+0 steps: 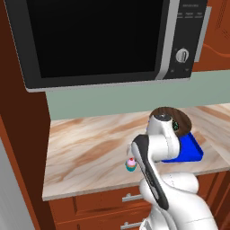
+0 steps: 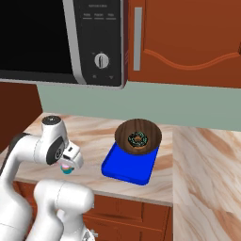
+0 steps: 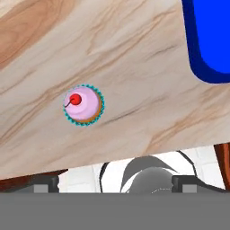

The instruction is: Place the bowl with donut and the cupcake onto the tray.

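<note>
Kitchen corner, reddish-wood cabinets, pale green backsplash, black microwave [image 1: 103,40] mounted overhead. Marbled tan tabletop [image 1: 90,143]: carries every item listed; its front edge runs close to the robot base. Tray [image 2: 128,165]: bright blue, rounded corners, lying flat toward the right of the tabletop, the destination for both items. Bowl [image 2: 138,135]: dark-brown wood, resting over the tray's far end with its rim overhanging that edge, so this half of the job reads as done. Donut [image 2: 138,139]: chocolate icing, teal sprinkles, seated at the bowl's centre and carried with it. Cupcake [image 3: 83,105]: teal wrapper, pink frosting, red cherry, upright on bare tabletop near the front edge, apart from the tray to its right; not yet delivered. Tool [image 3: 116,183]: fingers spread wide, holding nothing, poised above the cupcake looking down, presumably lined up for a descent and pinch on the wrapper.
</note>
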